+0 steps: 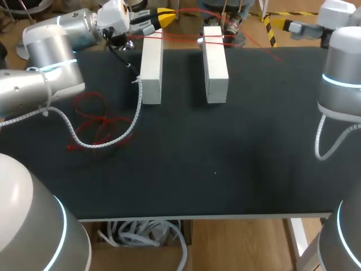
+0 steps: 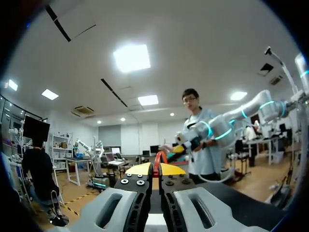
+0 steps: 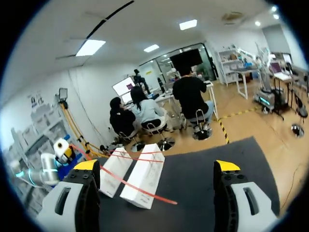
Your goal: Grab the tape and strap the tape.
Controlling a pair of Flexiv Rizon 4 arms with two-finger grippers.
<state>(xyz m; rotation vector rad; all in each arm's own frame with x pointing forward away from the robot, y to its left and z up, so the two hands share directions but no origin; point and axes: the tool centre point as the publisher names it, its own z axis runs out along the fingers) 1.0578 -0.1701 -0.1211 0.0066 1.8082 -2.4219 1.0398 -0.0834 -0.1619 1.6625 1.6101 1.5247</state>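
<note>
red tape (image 2: 157, 160), 2 white blocks (image 1: 152, 68), black table (image 1: 214, 164), yellow tips on L hand (image 1: 164, 17)

Head camera high behind the table (image 1: 225, 169), looking down, left wrist facing roomward, right wrist sharing the white blocks (image 1: 216, 65)

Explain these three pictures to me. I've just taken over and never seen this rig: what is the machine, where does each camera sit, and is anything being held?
You are driving two robot arms at a black-topped table. The wide picture looks down from above and behind them. Each round picture comes from a camera on one arm's wrist, looking out along its yellow-tipped tool. On the table stand one white rectangular block and a second white block beside it, with thin red tape stretched across their far ends. A loose red tangle lies nearer the left arm. The left tool is shut on the thin red tape at the table's far edge. The right tool is open and holds nothing.
</note>
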